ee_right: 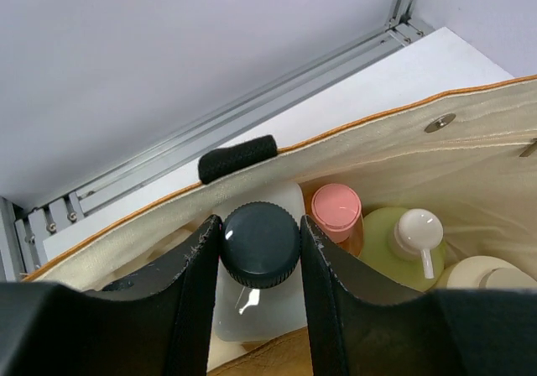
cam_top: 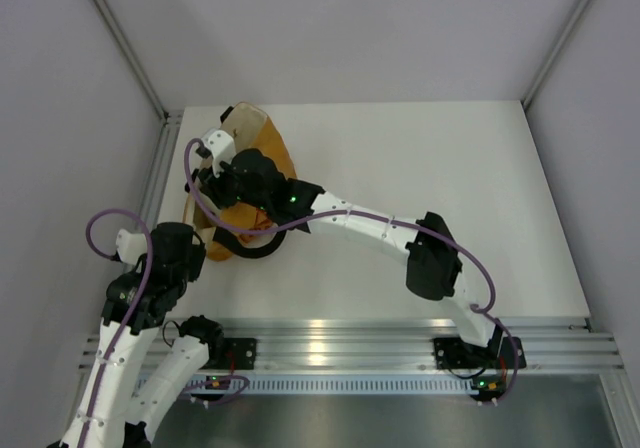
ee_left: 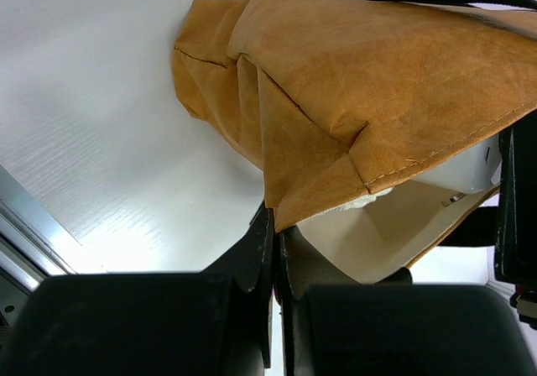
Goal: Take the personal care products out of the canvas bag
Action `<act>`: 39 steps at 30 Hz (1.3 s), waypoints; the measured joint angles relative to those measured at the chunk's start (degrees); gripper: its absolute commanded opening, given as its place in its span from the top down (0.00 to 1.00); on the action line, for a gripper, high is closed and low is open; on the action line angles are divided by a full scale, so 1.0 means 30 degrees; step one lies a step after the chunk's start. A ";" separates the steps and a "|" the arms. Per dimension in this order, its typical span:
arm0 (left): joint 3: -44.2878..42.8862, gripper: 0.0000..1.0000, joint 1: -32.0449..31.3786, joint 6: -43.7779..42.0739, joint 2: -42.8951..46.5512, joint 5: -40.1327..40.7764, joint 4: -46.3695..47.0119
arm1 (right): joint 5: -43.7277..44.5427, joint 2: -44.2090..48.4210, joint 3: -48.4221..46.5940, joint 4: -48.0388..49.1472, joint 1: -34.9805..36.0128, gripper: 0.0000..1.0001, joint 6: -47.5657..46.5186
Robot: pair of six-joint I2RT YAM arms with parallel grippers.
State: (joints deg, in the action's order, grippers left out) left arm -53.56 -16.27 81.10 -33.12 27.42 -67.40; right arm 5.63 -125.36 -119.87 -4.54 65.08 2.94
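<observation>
Inside the bag (ee_right: pixel 470 166), the right end effector (ee_right: pixel 260 233) clamps the black cap (ee_right: pixel 260 248) — lift straight up; left end effector (ee_left: pixel 275 229) closed at the rim.

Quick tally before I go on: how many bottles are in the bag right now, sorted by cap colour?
black-capped bottle: 1
pink-capped bottle: 1
white-capped bottle: 1
cream-capped bottle: 1
Total: 4, all inside the canvas bag
</observation>
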 measured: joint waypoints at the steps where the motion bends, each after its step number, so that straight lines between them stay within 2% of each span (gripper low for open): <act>1: 0.0000 1.00 0.0000 0.0007 0.0007 0.0015 0.0000 | -0.0036 0.0044 0.0000 -0.0022 0.0000 1.00 -0.0015; 39: -0.0117 1.00 0.0000 0.1115 0.0007 0.0000 -0.0109 | -0.0109 0.2521 -0.0007 -0.1093 0.0175 1.00 -0.1763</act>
State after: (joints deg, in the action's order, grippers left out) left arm -53.91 -16.27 84.44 -33.10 27.42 -67.72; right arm 5.30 -117.80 -119.90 -7.81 65.60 -2.35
